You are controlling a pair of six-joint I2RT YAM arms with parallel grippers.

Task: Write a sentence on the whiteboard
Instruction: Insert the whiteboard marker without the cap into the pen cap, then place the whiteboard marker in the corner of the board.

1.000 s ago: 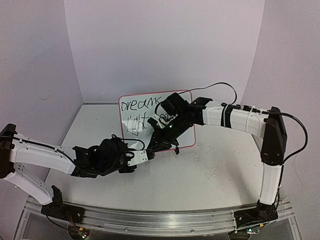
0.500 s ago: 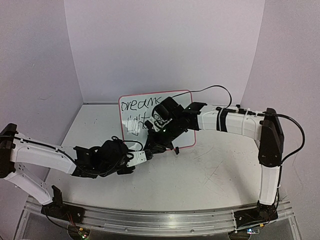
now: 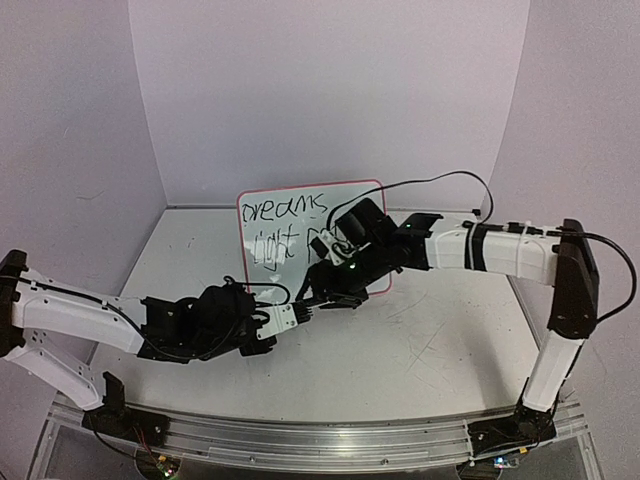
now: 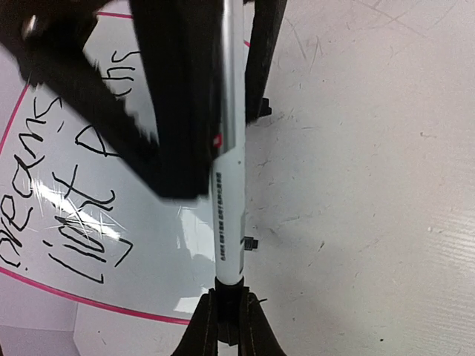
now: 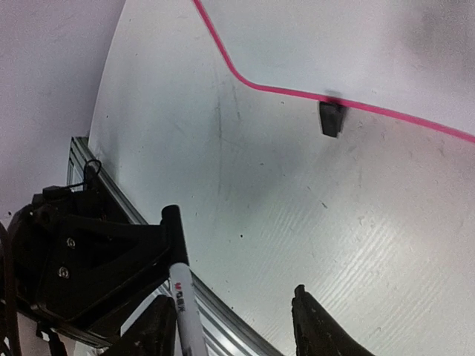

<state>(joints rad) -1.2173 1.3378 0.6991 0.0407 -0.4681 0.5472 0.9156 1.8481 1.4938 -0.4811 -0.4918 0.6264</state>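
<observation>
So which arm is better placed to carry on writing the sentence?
Left, probably: the left gripper is shut on the marker, at the whiteboard edge. The right gripper stands open around it, gripping nothing.

The whiteboard [image 3: 262,275] is glossy white inside a thin pink-red frame, and the sentence [image 3: 285,208] on it runs in black handwritten strokes. A small clip foot [image 5: 332,118], in the upper right of the right wrist view, is black. The marker [image 4: 229,208] has a white barrel with fine black print and a tiny red mark. The fingers [image 4: 202,330] at the bottom centre of the left wrist view are near black. The desk [image 3: 440,345] is white, flecked with grey scratches and scuffs. The left arm [image 3: 80,315] and right arm [image 3: 500,255] are white shells with black joints and black cables. The rail [image 3: 320,440] along the bottom is silver, and the walls [image 3: 320,90] are pale lilac-grey.
</observation>
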